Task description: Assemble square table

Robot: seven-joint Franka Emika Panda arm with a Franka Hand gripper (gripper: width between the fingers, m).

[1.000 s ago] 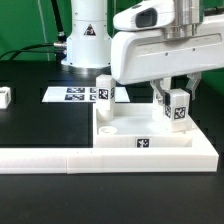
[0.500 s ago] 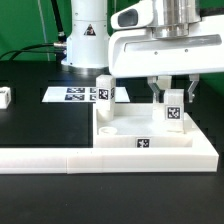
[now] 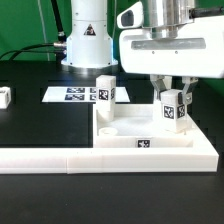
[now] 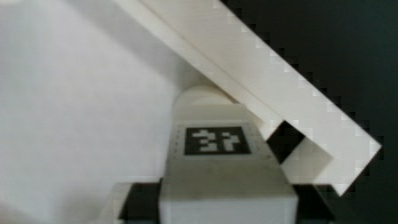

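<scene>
The white square slab (image 3: 150, 128) lies against the rail, with a tag on its front side and an open round socket (image 3: 107, 130) at its near left corner. One white leg block (image 3: 106, 92) stands upright at its far left corner. My gripper (image 3: 173, 100) is shut on a second tagged leg block (image 3: 173, 110) and holds it upright at the slab's near right corner. Whether it touches the slab is hidden. In the wrist view the leg (image 4: 222, 150) sits between the dark fingers (image 4: 143, 200), above the slab (image 4: 71, 100). Another leg block (image 3: 4, 96) lies at the far left.
The long white L-shaped rail (image 3: 60, 156) runs along the front and up the slab's right side, and it also shows in the wrist view (image 4: 267, 70). The marker board (image 3: 68, 94) lies flat behind the slab. The arm's base (image 3: 88, 40) stands at the back.
My gripper has stayed in place with the leg in it, and the hand has turned. The standing leg and the slab have not moved.
</scene>
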